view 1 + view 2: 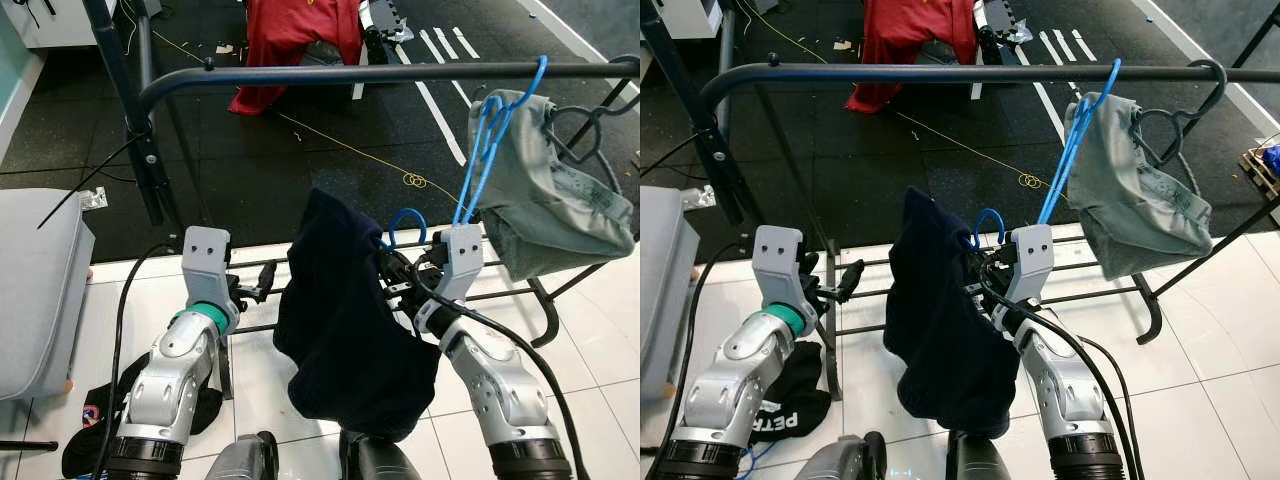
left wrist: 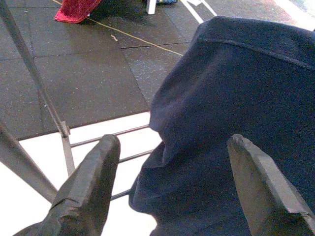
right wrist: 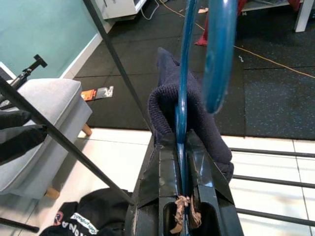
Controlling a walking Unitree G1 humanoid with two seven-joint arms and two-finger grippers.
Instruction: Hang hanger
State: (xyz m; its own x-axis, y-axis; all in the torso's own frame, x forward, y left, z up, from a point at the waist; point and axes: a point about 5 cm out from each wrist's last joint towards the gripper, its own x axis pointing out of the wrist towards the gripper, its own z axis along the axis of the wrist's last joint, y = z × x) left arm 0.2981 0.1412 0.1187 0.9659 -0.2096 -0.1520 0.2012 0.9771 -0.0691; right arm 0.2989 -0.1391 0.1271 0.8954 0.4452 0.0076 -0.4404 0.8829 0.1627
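A dark navy garment (image 1: pixel 345 320) hangs on a blue hanger whose hook (image 1: pixel 407 222) sticks up just below the black clothes rail (image 1: pixel 350 73). My right gripper (image 1: pixel 395 270) is shut on that hanger; in the right wrist view the blue wire (image 3: pixel 182 98) runs between the closed fingers (image 3: pixel 170 162). My left gripper (image 2: pixel 172 142) stands open beside the garment's left side, with nothing between its fingers (image 2: pixel 93 172). A second blue hanger (image 1: pixel 490 150), empty, hangs on the rail at the right.
A dark hanger carrying a grey-green garment sits on the rail's right end. The rack's upright (image 1: pixel 140 150) and lower bars (image 1: pixel 1080 297) stand ahead. A grey seat (image 1: pixel 35 290) is at my left, a black cloth (image 1: pixel 790 395) on the floor, a red cloth (image 1: pixel 300 40) beyond.
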